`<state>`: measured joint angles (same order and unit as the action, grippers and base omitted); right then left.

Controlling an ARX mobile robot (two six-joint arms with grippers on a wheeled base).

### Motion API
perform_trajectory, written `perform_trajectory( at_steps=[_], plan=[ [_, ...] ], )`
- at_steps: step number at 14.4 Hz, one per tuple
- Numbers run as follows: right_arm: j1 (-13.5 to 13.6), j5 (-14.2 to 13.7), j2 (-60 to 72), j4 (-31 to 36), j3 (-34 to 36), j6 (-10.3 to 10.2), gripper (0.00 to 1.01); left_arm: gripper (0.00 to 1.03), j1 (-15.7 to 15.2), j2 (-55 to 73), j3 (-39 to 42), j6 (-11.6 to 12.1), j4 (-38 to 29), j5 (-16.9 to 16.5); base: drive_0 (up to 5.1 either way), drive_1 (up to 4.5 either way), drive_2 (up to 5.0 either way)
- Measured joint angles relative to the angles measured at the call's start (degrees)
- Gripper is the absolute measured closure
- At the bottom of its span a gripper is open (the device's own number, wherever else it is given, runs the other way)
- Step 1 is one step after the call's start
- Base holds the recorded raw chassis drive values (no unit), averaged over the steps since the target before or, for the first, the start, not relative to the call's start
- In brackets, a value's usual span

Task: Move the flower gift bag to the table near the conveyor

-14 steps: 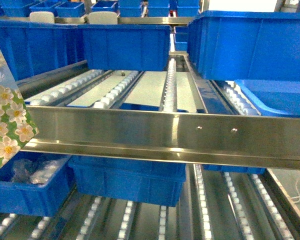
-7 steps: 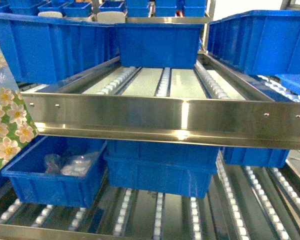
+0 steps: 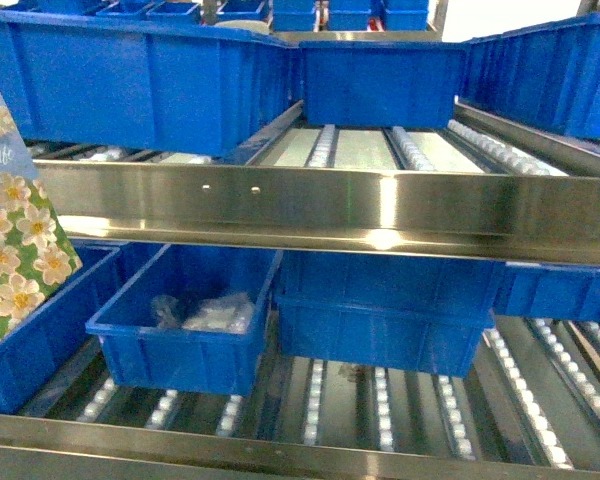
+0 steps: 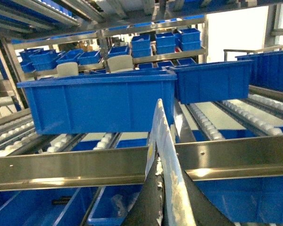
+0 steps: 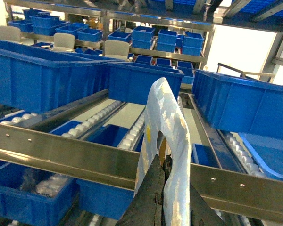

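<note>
Sliding rightward across the head view since a second ago, the conveyor (image 3: 320,205) now shows two rivets left of centre, while the flower gift bag (image 3: 20,250) keeps to the left edge. One lower blue bin (image 3: 185,320) holds clear packets. Only the wrist views show both grips: left gripper (image 4: 158,197) and right gripper (image 5: 162,188) each pinched on the bag's pale edge.

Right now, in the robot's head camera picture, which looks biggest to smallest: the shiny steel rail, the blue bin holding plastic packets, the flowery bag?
1. Steel rail, spanning the picture.
2. Blue bin.
3. Flower gift bag, though it is cut off at the edge, so its rank is unsure.
</note>
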<state>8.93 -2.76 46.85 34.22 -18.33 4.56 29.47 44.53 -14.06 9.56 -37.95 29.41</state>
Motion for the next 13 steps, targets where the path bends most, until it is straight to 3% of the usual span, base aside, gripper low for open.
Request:
perform_trajectory(
  at_steps=[13],
  plan=[
    [0.0,0.0,-0.09,0.11,0.09,0.0,0.99,1.01,0.07,-0.02,0.0,0.0,-0.04,0.0,-4.9,2.41,2.5]
  ],
)
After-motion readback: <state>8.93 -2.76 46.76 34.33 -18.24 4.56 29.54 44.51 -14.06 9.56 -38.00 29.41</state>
